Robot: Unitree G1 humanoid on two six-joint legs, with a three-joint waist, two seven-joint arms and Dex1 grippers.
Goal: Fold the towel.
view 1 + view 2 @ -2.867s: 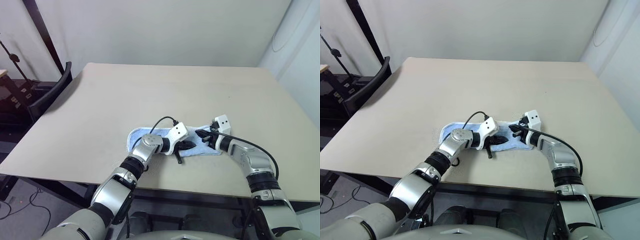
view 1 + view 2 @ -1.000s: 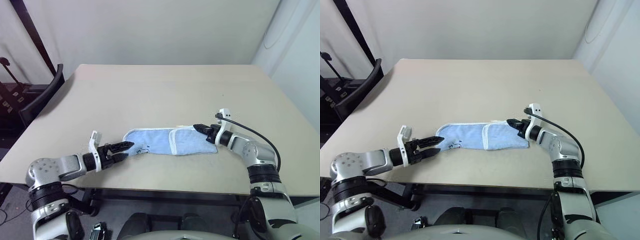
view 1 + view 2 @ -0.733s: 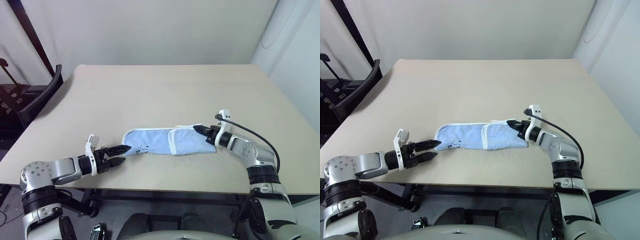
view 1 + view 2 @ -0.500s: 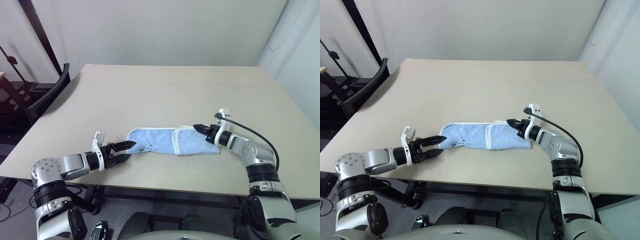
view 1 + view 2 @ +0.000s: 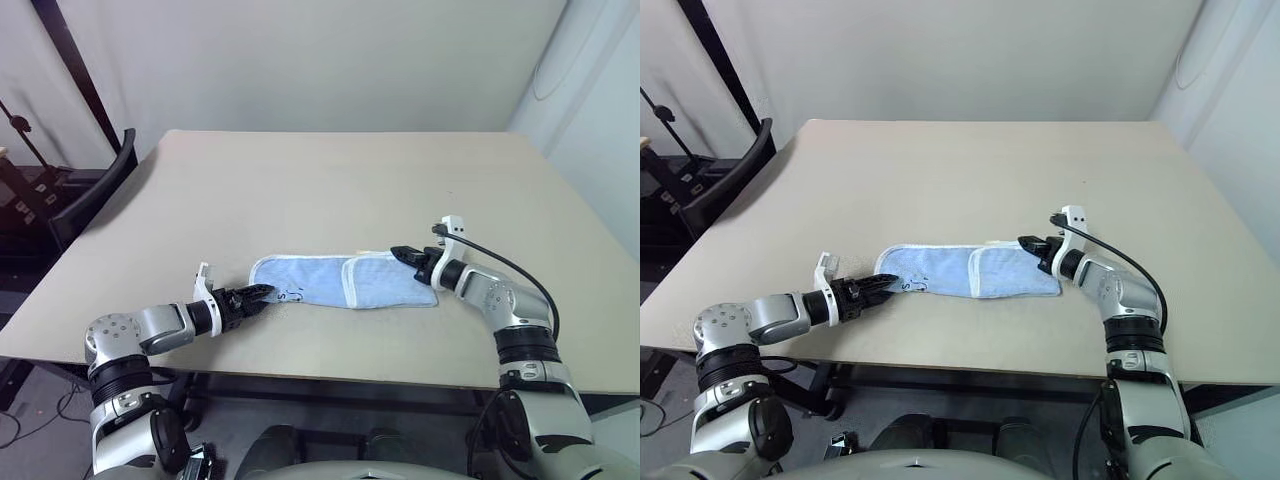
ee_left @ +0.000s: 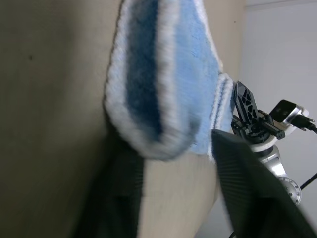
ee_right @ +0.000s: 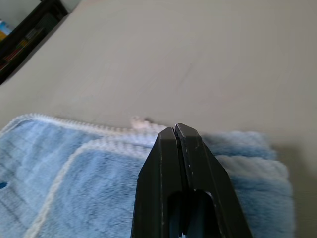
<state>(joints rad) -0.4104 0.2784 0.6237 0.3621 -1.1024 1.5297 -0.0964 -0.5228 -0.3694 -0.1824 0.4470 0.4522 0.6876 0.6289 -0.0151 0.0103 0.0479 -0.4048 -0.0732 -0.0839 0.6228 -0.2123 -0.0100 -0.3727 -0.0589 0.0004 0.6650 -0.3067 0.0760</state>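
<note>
Counter (image 5: 330,180): wide beige top, bare surface on all sides of the cloth. A dark chair (image 5: 95,195) sits off its edge at about 9 o'clock.

Towel (image 5: 320,283): light blue terry with white stitched edging, lying flat as a long band across the near-centre of the counter, long axis running 9 to 3 o'clock. The 3 o'clock end is doubled back, so a second layer with its own white border lies over the right half. The 9 o'clock end is rounded and shows a small dark mark close to its tip.

Left pincer (image 5: 255,296): reaches in from 8 o'clock, low over the counter, tips at the rounded 9 o'clock end of the towel. In the left wrist view the towel's thick white hem (image 6: 148,144) sits between the two black fingers (image 6: 247,173), with a gap on either side of the cloth; fingers partly apart, not clenched on the fabric.

Right pincer (image 5: 1025,243): comes in from 4 o'clock, tips at the far corner of the folded 3 o'clock end. In the right wrist view both fingers (image 7: 181,163) are pressed together, clenched, with the towel directly behind the tips; whether any cloth is pinched between them I cannot tell.
</note>
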